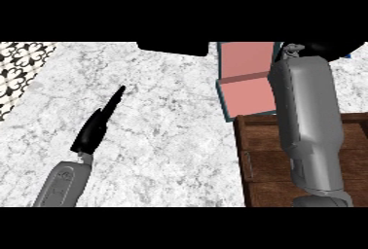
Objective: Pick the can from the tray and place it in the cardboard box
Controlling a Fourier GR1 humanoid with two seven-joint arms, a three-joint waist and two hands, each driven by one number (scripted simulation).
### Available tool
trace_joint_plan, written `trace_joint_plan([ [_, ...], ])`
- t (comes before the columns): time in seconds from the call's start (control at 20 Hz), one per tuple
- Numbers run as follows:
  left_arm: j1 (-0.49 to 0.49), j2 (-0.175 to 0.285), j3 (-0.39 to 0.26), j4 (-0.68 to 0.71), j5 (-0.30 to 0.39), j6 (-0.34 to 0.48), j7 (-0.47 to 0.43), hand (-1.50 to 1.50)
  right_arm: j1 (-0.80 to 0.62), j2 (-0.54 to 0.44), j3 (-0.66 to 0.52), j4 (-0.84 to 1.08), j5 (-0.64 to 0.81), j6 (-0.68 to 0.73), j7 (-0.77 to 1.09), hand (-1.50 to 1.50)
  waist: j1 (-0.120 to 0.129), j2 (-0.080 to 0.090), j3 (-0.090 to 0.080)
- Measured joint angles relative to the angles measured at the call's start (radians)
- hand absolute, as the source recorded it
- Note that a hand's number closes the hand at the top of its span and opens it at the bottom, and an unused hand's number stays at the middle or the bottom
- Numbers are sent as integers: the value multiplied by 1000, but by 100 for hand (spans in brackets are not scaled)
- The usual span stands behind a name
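Head view: marbled counter (165, 136), tray (266, 170), perhaps tiles (18, 63).

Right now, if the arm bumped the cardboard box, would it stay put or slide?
Likely slide. The cardboard box looks thin-walled, and its visible part shows nothing inside, so it is probably light. It rests on the smooth marble counter, which should offer little grip. The wooden tray close to its near side might block it toward the robot.
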Motion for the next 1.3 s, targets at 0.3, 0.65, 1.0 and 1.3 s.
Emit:
trace_joint_plan([
  [0.3, 15, 12, 17, 11, 7, 0, -21, 0, -7, -2, -26, 114, -180, -86, 7, -150, -16, -2, 2],
  [0.65, 28, 12, 21, 10, 5, 7, -19, 0, -10, -3, 57, 83, -176, -321, -58, -150, -33, -4, 2],
  [1.0, 38, 18, 36, 6, 13, 7, -18, 0, 51, -2, 68, -6, -193, -593, -96, -150, -53, -7, 3],
  [1.3, 46, 23, 45, 2, 14, 12, -11, 0, 146, 0, 93, -101, -150, -807, -111, -150, -77, -15, 2],
])
